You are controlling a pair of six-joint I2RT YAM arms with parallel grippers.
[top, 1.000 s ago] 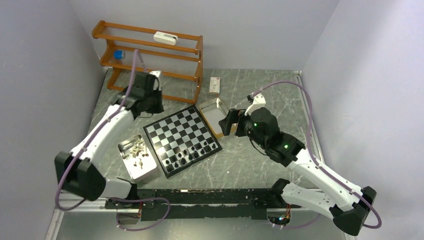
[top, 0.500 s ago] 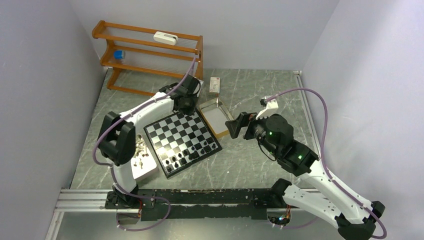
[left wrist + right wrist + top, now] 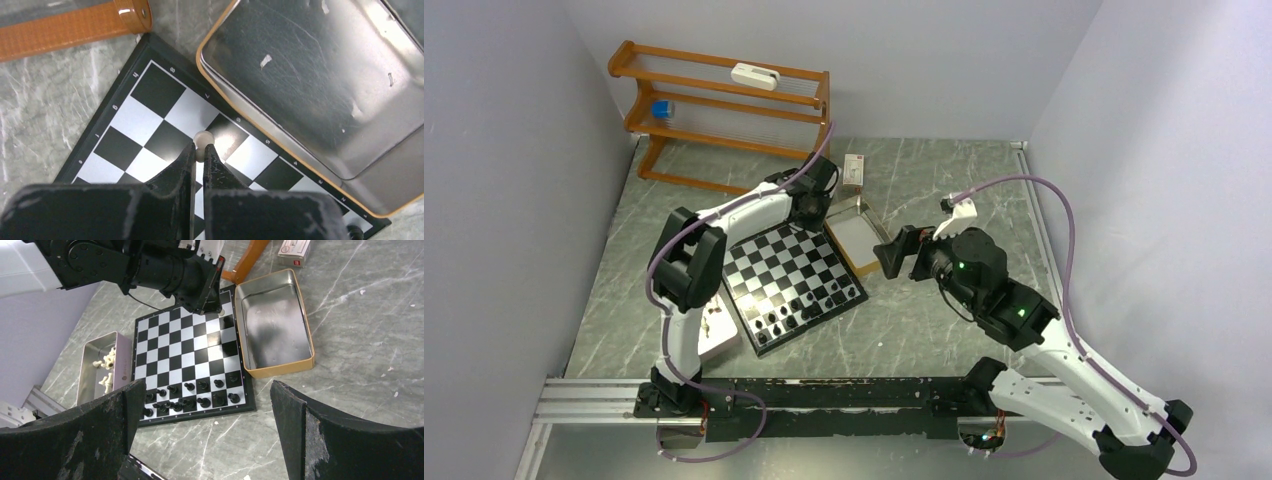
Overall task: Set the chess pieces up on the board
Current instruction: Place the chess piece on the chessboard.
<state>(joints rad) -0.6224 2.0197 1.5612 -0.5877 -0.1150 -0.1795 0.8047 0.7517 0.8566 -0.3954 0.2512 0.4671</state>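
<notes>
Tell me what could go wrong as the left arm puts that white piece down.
The left tool holds the white piece at its very fingertips, so it might slip or topple on release. It is over the corner of the board, right beside the tin; a small drift could land the piece on the wrong square or bump the tin's rim.

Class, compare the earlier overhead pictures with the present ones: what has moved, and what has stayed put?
The left claw, shut on a cream-white piece, swung rightward from beside the shelf to the far corner of the board, by the orange-rimmed tin. The right claw, open, shifted only slightly. The board, black pieces and tin stayed put.
</notes>
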